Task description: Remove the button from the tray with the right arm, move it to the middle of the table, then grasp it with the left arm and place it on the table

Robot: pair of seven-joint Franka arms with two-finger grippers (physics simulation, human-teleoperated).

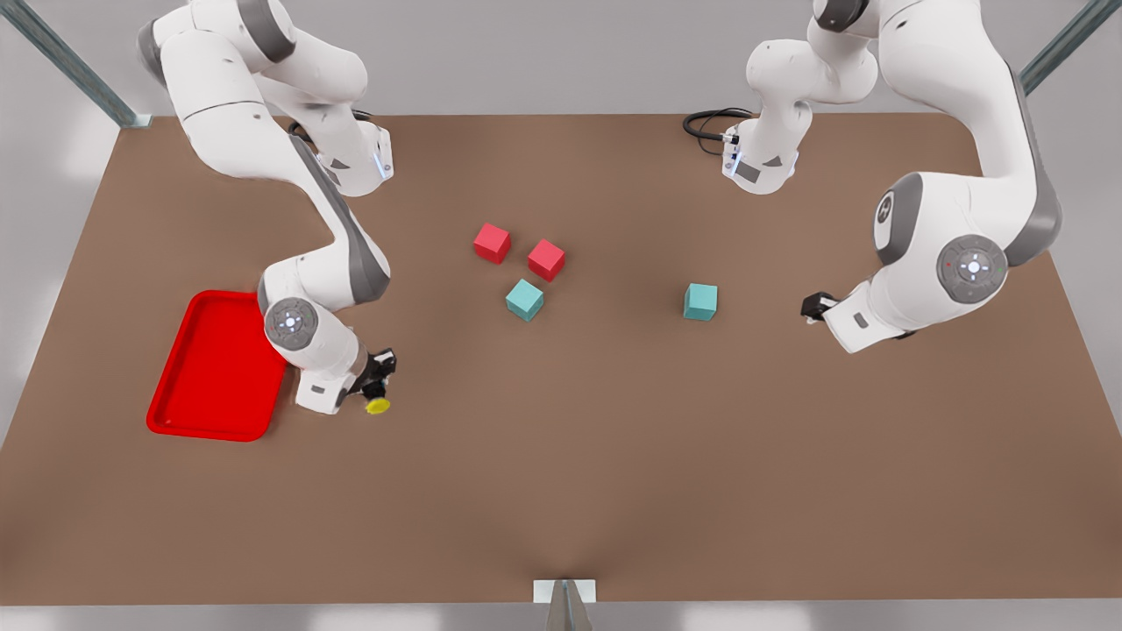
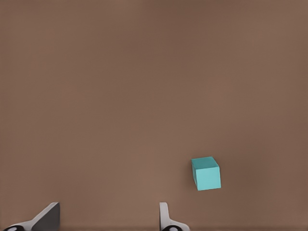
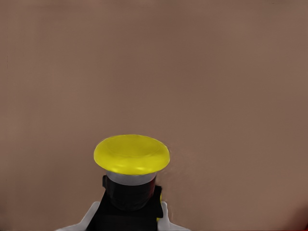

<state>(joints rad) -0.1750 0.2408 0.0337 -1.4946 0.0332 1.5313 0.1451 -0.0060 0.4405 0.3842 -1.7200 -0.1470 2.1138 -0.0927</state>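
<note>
- The large flat matte brown table [image 1: 614, 473] carries everything, and its middle is bare just in front of the cube cluster; that open patch is where I judge your handover belongs.
- The right arm [image 1: 324, 237], white with grey joint covers, stands on the front view's left and reaches down beside the tray. The left arm [image 1: 955, 263], its twin, waits on the front view's right, low over the table.
- The shallow bright red rectangular tray [image 1: 215, 364] lies at the front view's left, its rim just beside the right arm's wrist, and the button is already outside it.
- Two red cubes [image 1: 492, 243] sit close together behind the table's middle, with a teal cube [image 1: 524, 300] just in front of them. A second teal cube [image 1: 700, 301] lies near the left hand and also shows in the left wrist view [image 2: 206, 173].
- The left hand [image 1: 817, 306] has its fingers [image 2: 166, 216] spread with nothing between them, pointing toward that second teal cube.
- The right hand [image 1: 379, 375] is pinching the button's dark grey body, just past the tray's near corner.
- The tiny push-button with a round yellow cap [image 3: 131, 155] is held clear of the table, cap outward from the hand, its axis running along the fingers. It lies well apart from the left hand, across the table's middle.
- Carry it toward the front view's right, passing in front of the nearer teal cube, which I judge the only likely obstruction.
</note>
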